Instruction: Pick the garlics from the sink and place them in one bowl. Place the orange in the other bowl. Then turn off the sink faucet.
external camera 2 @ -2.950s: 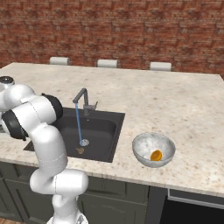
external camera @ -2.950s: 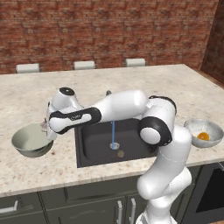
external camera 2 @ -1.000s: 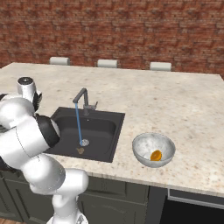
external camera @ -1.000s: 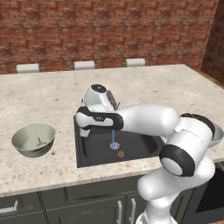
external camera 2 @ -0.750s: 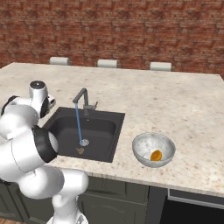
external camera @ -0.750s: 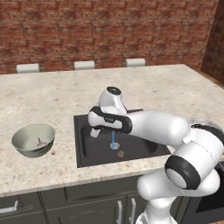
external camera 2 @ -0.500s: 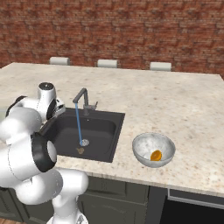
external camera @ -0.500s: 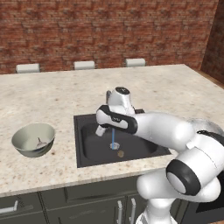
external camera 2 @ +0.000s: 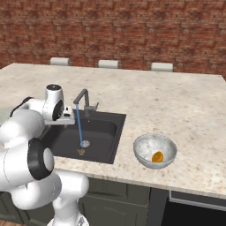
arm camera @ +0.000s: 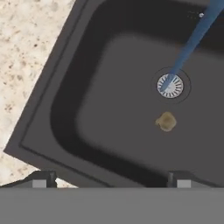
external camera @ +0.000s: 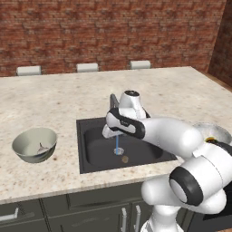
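Note:
My gripper (arm camera: 111, 180) hangs open and empty over the left part of the dark sink (arm camera: 65, 109). A dull brown garlic (arm camera: 166, 121) lies on the basin floor just beside the drain ring (arm camera: 170, 85). From the left base view, the gripper (external camera: 110, 134) is above the basin, left of the brown garlic (external camera: 125, 159). The plain green-grey bowl (external camera: 27, 140) on the left holds a small pale lump (external camera: 41, 146), the other garlic. The orange (external camera 2: 157, 156) rests in the mottled bowl (external camera 2: 152, 143). Water (external camera 2: 80, 126) runs from the sink faucet (external camera 2: 84, 100).
The speckled stone counter (external camera: 54, 99) surrounds the sink on all sides. A brick wall (external camera: 113, 31) stands behind it, with three pale chair backs along the counter's far edge. Dark cabinet fronts (external camera: 68, 213) run below the counter's near edge.
The arm has swung right from beside the green-grey bowl to over the sink, and the gripper has opened. The brown garlic, the orange and both bowls have not moved.

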Motion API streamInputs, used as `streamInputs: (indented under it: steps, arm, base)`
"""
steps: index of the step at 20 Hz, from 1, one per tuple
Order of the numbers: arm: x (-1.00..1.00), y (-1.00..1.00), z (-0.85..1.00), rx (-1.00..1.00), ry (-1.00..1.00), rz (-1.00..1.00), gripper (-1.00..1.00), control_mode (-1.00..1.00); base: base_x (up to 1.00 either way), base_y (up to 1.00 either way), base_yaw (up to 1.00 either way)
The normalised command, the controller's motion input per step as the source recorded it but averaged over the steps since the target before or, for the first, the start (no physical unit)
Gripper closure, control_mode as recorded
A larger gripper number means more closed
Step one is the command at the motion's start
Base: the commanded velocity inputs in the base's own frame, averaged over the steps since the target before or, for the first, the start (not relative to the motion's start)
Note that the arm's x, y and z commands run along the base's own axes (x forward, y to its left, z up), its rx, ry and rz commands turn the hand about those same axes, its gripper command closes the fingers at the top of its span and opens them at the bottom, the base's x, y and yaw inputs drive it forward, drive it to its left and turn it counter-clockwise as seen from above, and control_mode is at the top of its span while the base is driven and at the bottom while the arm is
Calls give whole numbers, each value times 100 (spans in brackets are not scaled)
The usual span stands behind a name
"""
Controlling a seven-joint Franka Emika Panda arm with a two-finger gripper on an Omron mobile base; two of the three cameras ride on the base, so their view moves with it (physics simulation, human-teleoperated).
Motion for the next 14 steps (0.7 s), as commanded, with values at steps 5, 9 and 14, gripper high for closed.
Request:
streamInputs:
  steps: [5,9,14]
  arm:
    - [-23,-36,-56,-1,-11,-41,-100,-100]
    - [0,-56,-25,0,-1,-13,-100,-100]
    - [-4,-62,-22,0,0,-11,-100,-100]
  base:
    - [0,0,0]
    - [0,0,0]
    - [0,0,0]
